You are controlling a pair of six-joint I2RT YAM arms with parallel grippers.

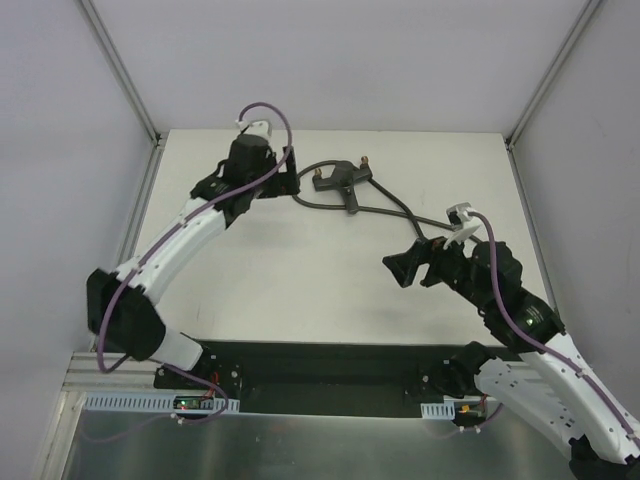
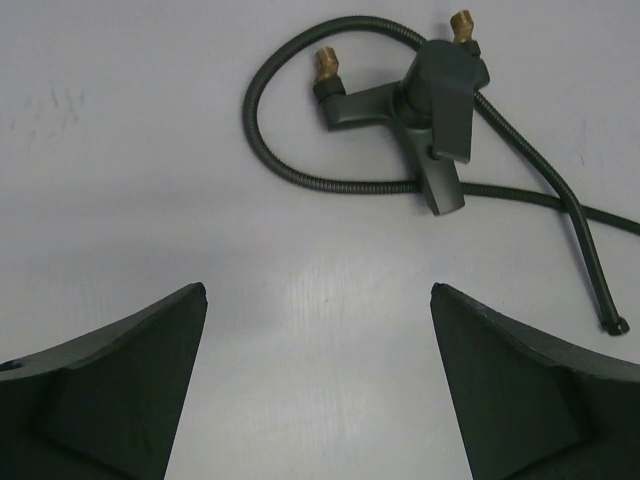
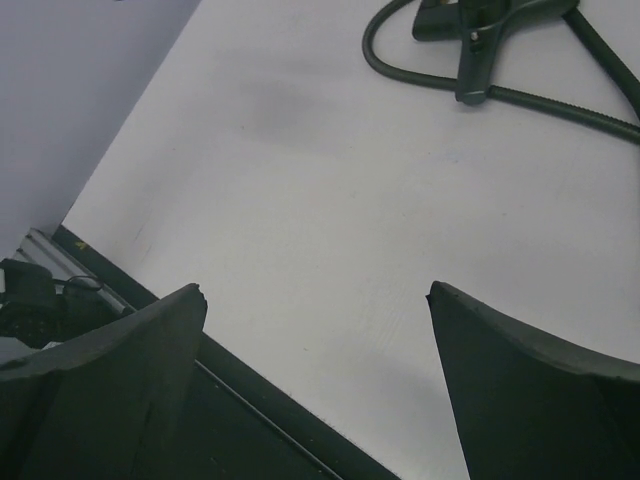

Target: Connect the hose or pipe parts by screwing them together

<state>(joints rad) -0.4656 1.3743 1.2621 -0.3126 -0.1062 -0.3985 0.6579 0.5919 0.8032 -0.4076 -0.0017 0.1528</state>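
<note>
Right, the T-shaped fitting (image 1: 342, 180) (image 2: 440, 110) lies flat on the desk (image 1: 300, 290), ahead of my left pincer (image 1: 292, 176) (image 2: 318, 290) and a little off to its right in the wrist view. Its two brass tips (image 2: 326, 62) point away from that pincer. The dark-grey hose (image 1: 400, 212) (image 2: 262, 140) curls out from behind the fitting and loops back toward the left pincer. It passes under the fitting's stem, and one strand then trails off to a small end connector (image 2: 617, 325) lying loose on the desk. I cannot see any hose end screwed onto a brass tip.

The left pincer is spread wide and holds nothing. Bare desk shows between its two fingers, and the hose loop sits just ahead of them without touching.

My right pincer (image 1: 405, 262) (image 3: 315, 290) is released just as wide and is also empty-handed. From its wrist camera the fitting (image 3: 475, 40) lies well ahead at the far side of the view, with the hose (image 3: 560, 105) running off from it to the right. From above, that hose comes down close beside the right pincer's wrist, though I cannot tell whether it touches.
</note>
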